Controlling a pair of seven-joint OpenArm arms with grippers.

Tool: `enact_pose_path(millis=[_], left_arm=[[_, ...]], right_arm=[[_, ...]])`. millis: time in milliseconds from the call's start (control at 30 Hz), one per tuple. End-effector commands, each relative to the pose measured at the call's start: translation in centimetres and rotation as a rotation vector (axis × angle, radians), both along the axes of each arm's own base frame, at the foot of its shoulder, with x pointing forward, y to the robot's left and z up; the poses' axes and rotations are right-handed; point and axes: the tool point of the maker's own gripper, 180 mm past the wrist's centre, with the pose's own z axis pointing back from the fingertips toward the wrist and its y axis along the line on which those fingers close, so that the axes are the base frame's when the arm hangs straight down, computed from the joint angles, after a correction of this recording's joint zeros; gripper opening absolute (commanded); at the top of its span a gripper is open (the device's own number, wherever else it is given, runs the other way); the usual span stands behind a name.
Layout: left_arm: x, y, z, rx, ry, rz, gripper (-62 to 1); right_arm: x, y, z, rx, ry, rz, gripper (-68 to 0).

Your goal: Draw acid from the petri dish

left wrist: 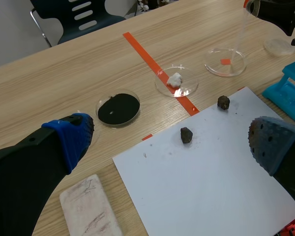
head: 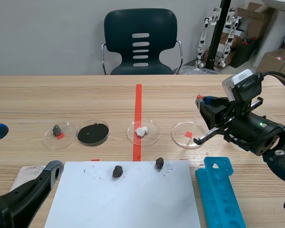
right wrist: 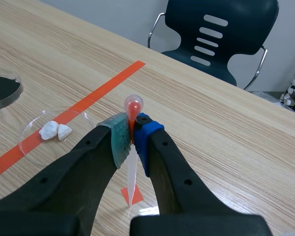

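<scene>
Tabletop dish (right wrist: 143,209) plainly visible; right hand (right wrist: 132,140) pinches pipette (right wrist: 132,172).

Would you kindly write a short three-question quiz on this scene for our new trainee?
1. True or false: the right gripper is shut on the pipette.
2. Which dish does the pipette's tip point down at? A: the one with black powder. B: the one with white lumps. C: the clear dish over a red tape square.
3. How many dark rocks lie on the white sheet?
Key: 1 true; 2 C; 3 two.
</scene>
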Motion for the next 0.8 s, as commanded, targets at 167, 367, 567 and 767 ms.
enact_pose_path(millis=[167, 367, 567, 767], left_arm=[[0.17, 0.06, 0.47, -0.009, -0.018, 0.003, 1.4], [0.17, 0.06, 0.47, -0.009, -0.018, 0.003, 1.4], [0.17, 0.06, 0.47, -0.009, -0.018, 0.003, 1.4], [0.17, 0.06, 0.47, -0.009, -0.018, 0.003, 1.4]], right_arm=[[0.42, -0.22, 0.86, 0.018, -0.027, -0.008, -62.4], [0.42, -0.22, 0.86, 0.018, -0.027, -0.008, -62.0], [0.42, -0.22, 0.87, 0.018, -0.027, -0.008, -61.6], [0.42, -0.2, 0.95, 0.02, -0.031, -0.007, -59.4]])
